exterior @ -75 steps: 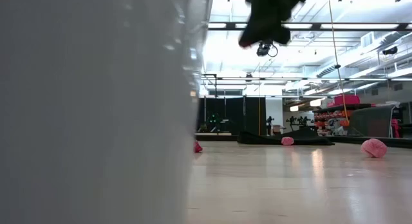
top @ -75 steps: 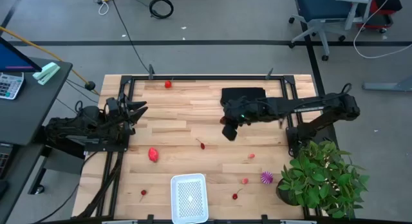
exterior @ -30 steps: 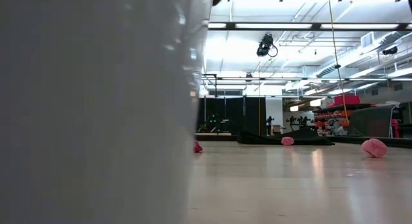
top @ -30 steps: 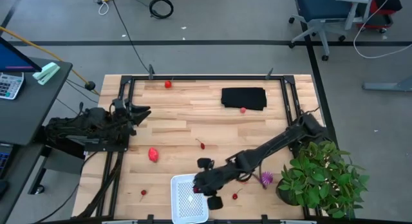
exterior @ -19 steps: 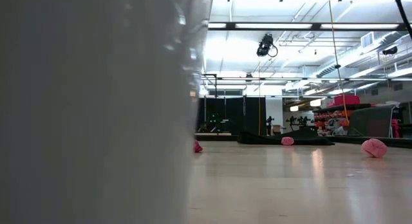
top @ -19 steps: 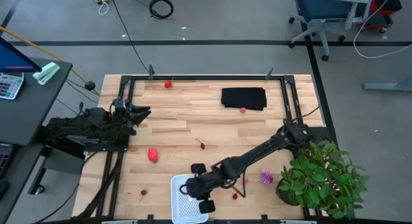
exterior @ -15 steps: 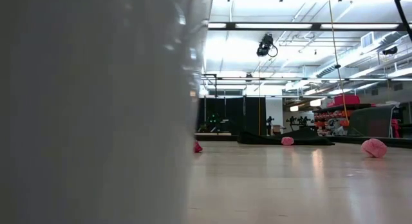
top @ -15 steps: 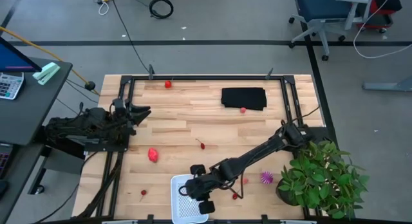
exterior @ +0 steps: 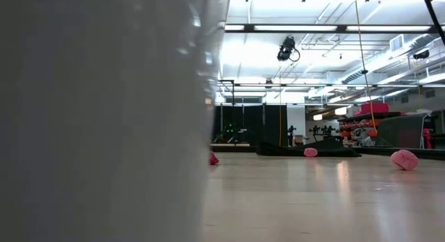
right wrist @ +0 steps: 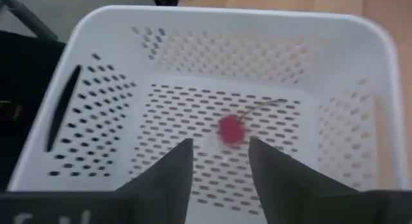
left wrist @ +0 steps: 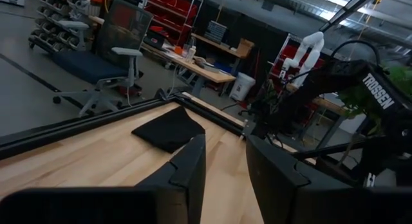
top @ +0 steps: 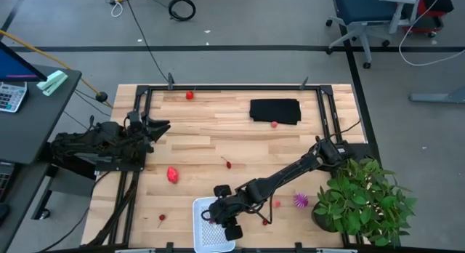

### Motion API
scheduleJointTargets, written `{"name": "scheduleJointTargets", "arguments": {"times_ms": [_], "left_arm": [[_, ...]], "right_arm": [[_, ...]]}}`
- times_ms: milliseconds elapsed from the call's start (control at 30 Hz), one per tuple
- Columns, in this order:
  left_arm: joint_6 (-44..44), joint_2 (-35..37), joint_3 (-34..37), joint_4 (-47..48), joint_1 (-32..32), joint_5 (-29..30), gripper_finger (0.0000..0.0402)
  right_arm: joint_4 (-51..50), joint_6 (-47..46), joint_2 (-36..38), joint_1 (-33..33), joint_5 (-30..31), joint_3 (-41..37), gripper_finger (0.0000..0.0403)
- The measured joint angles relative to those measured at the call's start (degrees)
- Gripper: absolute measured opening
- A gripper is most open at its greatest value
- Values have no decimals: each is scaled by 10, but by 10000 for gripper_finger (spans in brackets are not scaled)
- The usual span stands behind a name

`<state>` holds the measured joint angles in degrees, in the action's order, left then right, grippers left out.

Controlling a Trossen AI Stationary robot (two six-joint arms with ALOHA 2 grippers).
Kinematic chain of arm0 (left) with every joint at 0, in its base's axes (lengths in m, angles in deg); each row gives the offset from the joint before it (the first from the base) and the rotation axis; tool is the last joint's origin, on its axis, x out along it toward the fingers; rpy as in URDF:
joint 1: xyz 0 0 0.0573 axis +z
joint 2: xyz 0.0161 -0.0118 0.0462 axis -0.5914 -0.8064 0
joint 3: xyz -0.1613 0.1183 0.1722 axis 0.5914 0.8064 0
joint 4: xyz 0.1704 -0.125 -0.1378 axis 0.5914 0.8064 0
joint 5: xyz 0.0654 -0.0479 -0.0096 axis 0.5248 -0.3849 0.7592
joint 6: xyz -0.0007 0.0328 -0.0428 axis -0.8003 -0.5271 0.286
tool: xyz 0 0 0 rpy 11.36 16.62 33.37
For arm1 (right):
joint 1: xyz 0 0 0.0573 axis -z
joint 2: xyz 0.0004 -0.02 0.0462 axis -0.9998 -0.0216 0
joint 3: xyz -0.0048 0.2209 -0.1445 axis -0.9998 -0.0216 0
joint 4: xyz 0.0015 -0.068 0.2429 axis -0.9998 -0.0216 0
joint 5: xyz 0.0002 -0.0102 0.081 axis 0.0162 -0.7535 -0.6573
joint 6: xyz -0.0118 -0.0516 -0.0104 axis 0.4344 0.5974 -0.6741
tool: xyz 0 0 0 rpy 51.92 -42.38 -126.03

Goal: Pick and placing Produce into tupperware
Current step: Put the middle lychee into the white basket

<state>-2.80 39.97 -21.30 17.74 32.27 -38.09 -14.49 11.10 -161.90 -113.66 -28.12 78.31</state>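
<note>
The white tupperware [top: 197, 227] sits at the table's near edge; its wall fills the left of the low view [exterior: 104, 117]. My right gripper [top: 218, 218] hovers over it, open [right wrist: 219, 169], touching nothing. A small red stemmed piece of produce [right wrist: 230, 129] lies on the mesh bottom below the fingers. More produce lies on the table: a larger red-pink piece [top: 172, 174], a spiky purple one [top: 301, 201] and small red ones [top: 228, 164] [top: 277, 204]. My left gripper [top: 156, 126] waits at the table's left edge, open [left wrist: 225, 179].
A black folded cloth [top: 275, 110] lies near the far edge with a red piece [top: 274, 124] at its near side. Another red piece [top: 189, 95] sits by the far rail. A green potted plant [top: 363, 198] stands at the near right corner beside my right arm.
My right gripper has come from above the black cloth down to the near edge. In the last second it eased a little toward the table's left, over the tupperware. My left arm has dipped a little and turned slightly.
</note>
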Motion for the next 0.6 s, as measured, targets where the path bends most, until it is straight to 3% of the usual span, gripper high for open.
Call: {"name": "scheduleJointTargets", "arguments": {"times_ms": [200,367,500,600], "left_arm": [[0,0,0,1,0,0,118],[0,0,0,12,0,0,115],[0,0,0,22,0,0,119],[0,0,0,27,0,0,122]], "right_arm": [[-16,49,42,7,37,0,176],[-102,40,121,8,61,0,173],[-199,-50,204,5,80,0,167],[-278,-157,252,-7,127,-1,163]]}}
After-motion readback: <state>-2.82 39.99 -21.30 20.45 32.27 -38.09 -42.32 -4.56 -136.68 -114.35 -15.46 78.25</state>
